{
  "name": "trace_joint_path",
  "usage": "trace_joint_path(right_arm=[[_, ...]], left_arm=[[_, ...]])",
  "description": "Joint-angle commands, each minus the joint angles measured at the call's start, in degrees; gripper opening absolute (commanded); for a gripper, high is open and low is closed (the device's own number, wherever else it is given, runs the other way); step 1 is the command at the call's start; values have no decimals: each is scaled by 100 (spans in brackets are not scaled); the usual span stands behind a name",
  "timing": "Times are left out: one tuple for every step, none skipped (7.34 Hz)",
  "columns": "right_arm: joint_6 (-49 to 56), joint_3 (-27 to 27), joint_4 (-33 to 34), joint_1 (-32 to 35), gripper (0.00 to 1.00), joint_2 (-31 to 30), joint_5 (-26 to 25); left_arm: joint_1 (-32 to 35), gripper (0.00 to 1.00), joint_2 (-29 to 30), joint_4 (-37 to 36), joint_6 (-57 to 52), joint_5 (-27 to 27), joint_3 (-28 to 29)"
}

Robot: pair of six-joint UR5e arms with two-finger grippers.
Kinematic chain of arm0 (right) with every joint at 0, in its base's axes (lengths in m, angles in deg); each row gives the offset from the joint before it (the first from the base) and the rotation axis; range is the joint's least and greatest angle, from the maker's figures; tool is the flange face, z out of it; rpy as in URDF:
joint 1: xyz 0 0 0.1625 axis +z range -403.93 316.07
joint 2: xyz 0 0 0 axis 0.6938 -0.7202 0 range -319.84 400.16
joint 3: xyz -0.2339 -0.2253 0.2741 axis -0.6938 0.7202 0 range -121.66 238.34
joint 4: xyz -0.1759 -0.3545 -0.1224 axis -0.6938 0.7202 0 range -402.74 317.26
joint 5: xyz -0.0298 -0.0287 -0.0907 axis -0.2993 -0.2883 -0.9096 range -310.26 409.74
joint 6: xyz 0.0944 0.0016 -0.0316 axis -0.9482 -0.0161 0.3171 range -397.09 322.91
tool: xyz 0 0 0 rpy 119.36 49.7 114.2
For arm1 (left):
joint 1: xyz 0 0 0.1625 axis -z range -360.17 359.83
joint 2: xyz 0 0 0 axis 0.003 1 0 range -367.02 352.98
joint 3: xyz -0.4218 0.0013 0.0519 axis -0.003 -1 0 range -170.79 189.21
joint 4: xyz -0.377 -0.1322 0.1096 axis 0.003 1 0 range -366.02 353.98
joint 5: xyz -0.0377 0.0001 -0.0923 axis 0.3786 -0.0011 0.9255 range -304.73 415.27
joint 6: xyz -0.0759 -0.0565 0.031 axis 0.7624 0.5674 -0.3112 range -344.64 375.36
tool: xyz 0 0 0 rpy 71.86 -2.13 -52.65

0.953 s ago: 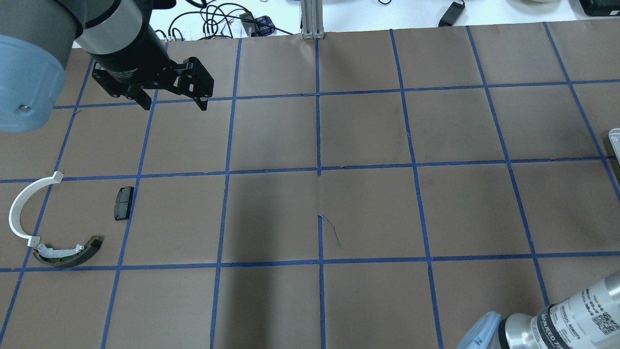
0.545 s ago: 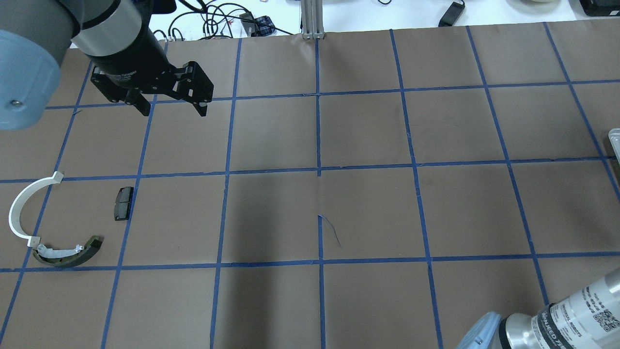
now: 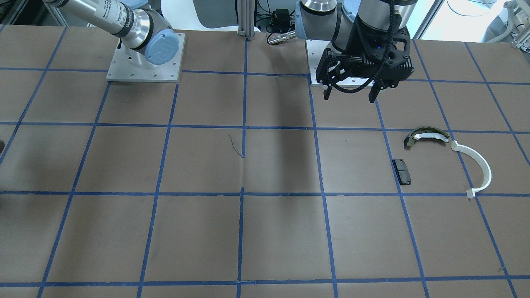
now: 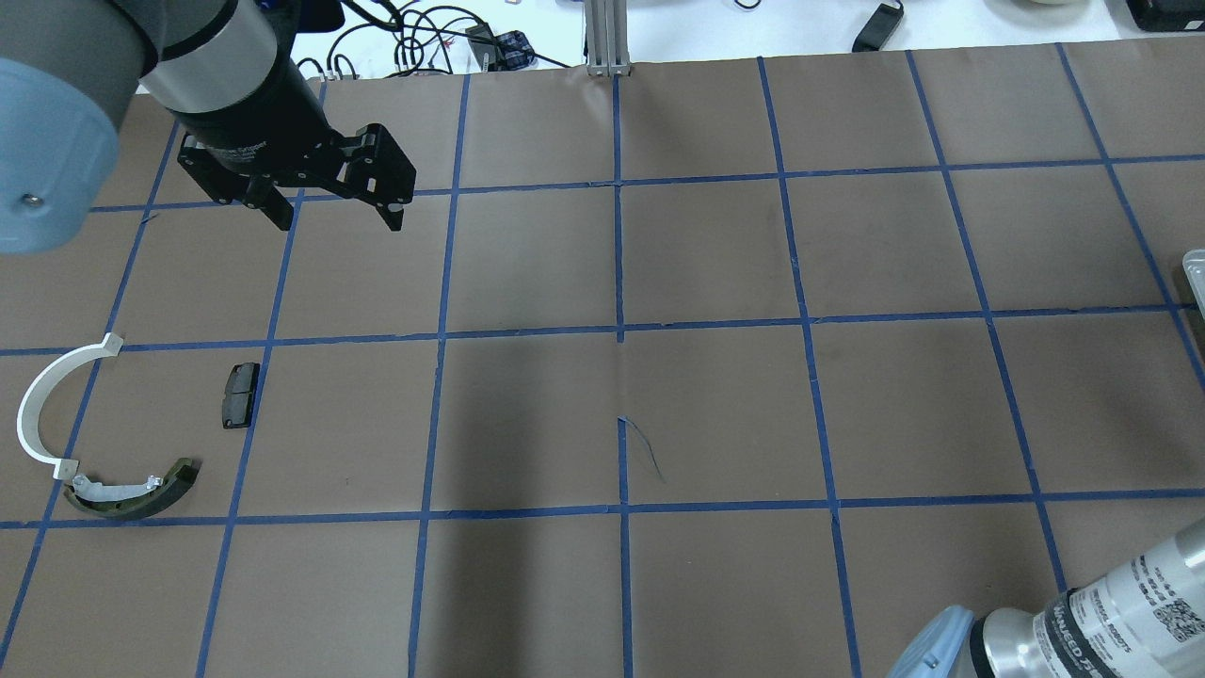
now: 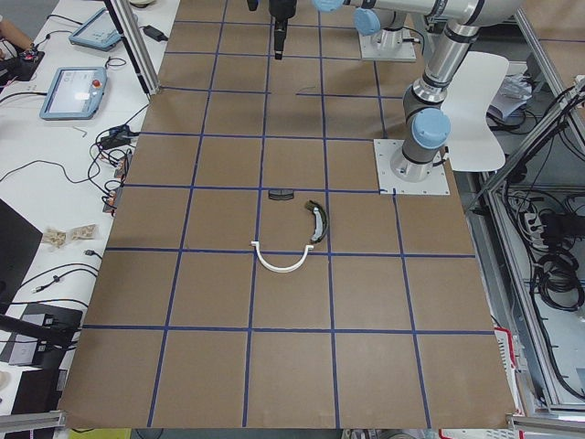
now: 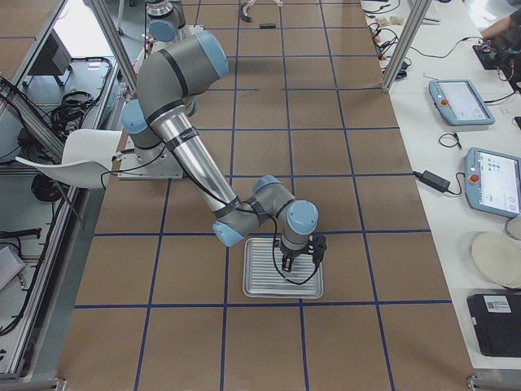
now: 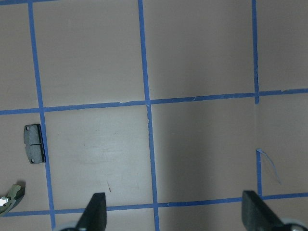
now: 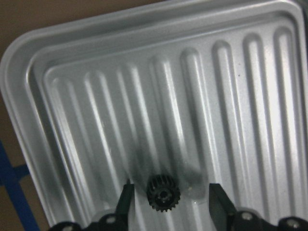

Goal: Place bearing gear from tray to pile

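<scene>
The bearing gear (image 8: 162, 194), small, black and toothed, lies on the ribbed metal tray (image 8: 57, 96). My right gripper (image 8: 172, 204) is open, with one finger on each side of the gear and low over the tray (image 6: 259, 287). The pile lies near my left side: a white half-ring (image 4: 33, 405), an olive-and-white brake shoe (image 4: 132, 494) and a black pad (image 4: 240, 395). My left gripper (image 4: 337, 218) is open and empty, hanging above the table beyond the pile. The pile also shows in the front view: ring (image 3: 482, 167), shoe (image 3: 426, 135), pad (image 3: 402, 171).
The table is brown paper with a blue tape grid. The tray's corner (image 4: 1196, 273) just shows at the overhead view's right edge. Cables and an aluminium post (image 4: 602, 38) stand at the far edge. Tablets (image 6: 464, 102) lie on a side bench.
My left gripper has drifted slightly nearer to me, still open. The pile has not moved.
</scene>
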Motion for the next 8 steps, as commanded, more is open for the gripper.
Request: trace_joint_path(right_arm=[[-27,2,-9,0,50,12,-8],[-27,2,-9,0,34,3,-8],[-27,-7,-9,0,16,-6,-8],[-36,-7,-26,0,6,-6,-17],[-36,1,-87,0,0,-32,-35],[-45,2,-114,0,0,-85,-43],[-97,2,-132,52,0,-355,-96],[-219,-7,-471,157,0,-758,-96]], left_arm=[[-9,100,0,0,0,11,7],[-18,100,0,0,0,3,15],[-18,100,9,0,0,29,16],[-18,100,9,0,0,29,16],[-18,100,9,-9,9,38,24],[-18,100,9,-9,0,29,16],[-9,100,9,0,9,29,24],[-18,100,9,-9,9,38,24]])
